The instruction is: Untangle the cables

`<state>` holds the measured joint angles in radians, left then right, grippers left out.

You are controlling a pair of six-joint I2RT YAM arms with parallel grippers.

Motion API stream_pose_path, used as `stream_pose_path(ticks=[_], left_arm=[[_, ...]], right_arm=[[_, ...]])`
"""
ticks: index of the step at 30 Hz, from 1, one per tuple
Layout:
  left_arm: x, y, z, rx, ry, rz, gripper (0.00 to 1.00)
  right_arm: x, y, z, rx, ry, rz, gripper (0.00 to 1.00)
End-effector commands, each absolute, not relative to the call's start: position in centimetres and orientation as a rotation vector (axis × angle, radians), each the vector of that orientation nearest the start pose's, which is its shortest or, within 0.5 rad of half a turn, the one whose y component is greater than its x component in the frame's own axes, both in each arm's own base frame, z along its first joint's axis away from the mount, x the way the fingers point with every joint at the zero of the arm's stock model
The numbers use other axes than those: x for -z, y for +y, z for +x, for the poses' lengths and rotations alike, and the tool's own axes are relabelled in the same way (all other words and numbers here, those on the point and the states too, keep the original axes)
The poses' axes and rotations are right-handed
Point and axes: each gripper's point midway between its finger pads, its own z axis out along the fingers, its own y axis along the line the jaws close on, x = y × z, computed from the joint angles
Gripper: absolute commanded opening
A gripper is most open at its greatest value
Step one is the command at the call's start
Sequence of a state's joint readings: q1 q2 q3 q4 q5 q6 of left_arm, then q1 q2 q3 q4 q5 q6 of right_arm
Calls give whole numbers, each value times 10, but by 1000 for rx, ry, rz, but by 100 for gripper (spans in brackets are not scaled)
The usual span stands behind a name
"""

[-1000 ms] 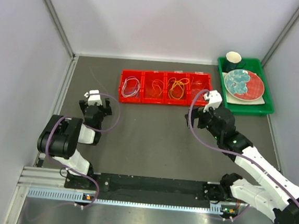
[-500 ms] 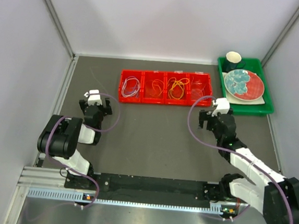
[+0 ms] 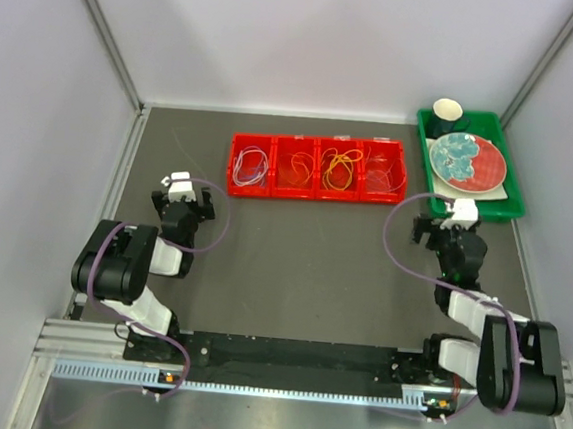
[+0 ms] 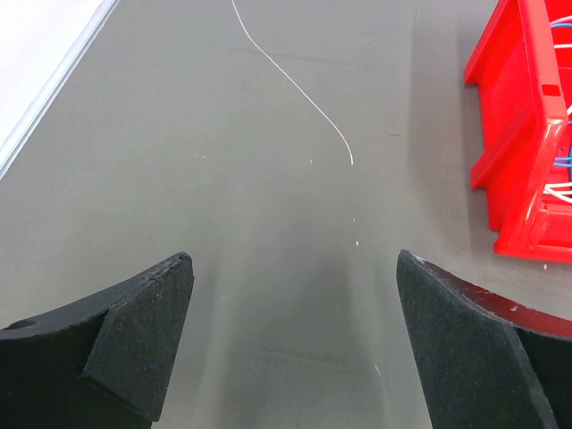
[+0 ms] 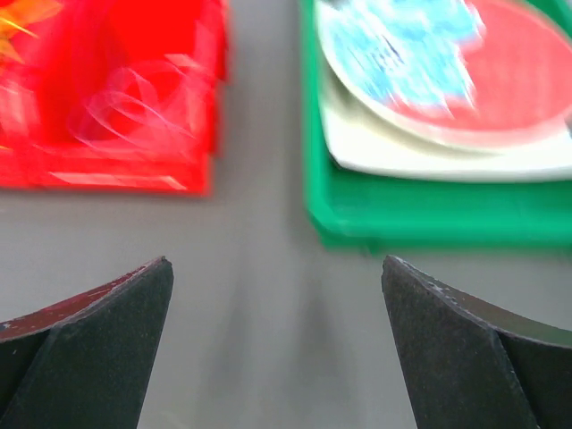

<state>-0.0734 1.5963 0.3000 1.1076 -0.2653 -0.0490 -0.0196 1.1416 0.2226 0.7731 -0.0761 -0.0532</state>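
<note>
Surface: dark grey table (image 3: pixel 292 265), matte, with a few pale specks in the left wrist view. Plain white walls (image 3: pixel 331 48) close it in at the left, back and right. An aluminium rail (image 3: pixel 104 344) runs along the bottom edge of the top view, under the arm bases.

A thin white strand (image 4: pixel 295 85) lies loose on the table, upper middle of the left wrist view, curving toward the frame's top.

Red tray (image 3: pixel 315 196) – upper centre of the top view, four compartments in a row. Cables sit inside it:
- far left compartment: lilac loop (image 3: pixel 252 163)
- second: red loop (image 3: pixel 297 167), hard to make out against the red
- third: orange-yellow loop (image 3: pixel 341 166)
- far right: pale loop (image 5: pixel 134 112), blurred in the right wrist view

Green tray (image 3: pixel 513 206) – upper right, just beside the red tray but apart from it. It holds a dark cup (image 3: pixel 448 112) at its back and a red-and-teal plate (image 3: pixel 467 158) resting on a white square dish (image 3: pixel 499 191).

Left gripper (image 4: pixel 293 259): fingers wide apart over bare table, holding nothing, left of the red tray. Right gripper (image 5: pixel 275 261): fingers wide apart, holding nothing, facing the gap between the two trays.
</note>
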Motion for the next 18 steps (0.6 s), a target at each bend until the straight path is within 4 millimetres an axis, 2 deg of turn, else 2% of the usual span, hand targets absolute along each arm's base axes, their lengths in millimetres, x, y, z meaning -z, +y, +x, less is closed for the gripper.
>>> stream_pose_path(ticks=[1, 2, 3, 6, 9, 10, 18], left_arm=[[-87, 15, 389, -123, 1678, -173, 99], [-86, 15, 389, -124, 1679, -174, 99], [-86, 15, 389, -124, 1681, -174, 99], [-86, 15, 389, -123, 1679, -173, 99], [-87, 15, 389, -123, 1679, -173, 99], [-86, 15, 389, -124, 1679, -174, 99], [-87, 15, 389, -123, 1678, -173, 99]], right_arm=[[-123, 13, 344, -111, 1582, -120, 99], [-121, 19, 344, -121, 1572, -173, 99], [-137, 23, 347, -129, 1485, -198, 99], [-121, 13, 359, -141, 1595, -144, 99], [-115, 14, 358, -154, 1618, -132, 99], [-121, 14, 358, -150, 1588, -132, 99], [-118, 19, 358, -161, 1596, -146, 99]])
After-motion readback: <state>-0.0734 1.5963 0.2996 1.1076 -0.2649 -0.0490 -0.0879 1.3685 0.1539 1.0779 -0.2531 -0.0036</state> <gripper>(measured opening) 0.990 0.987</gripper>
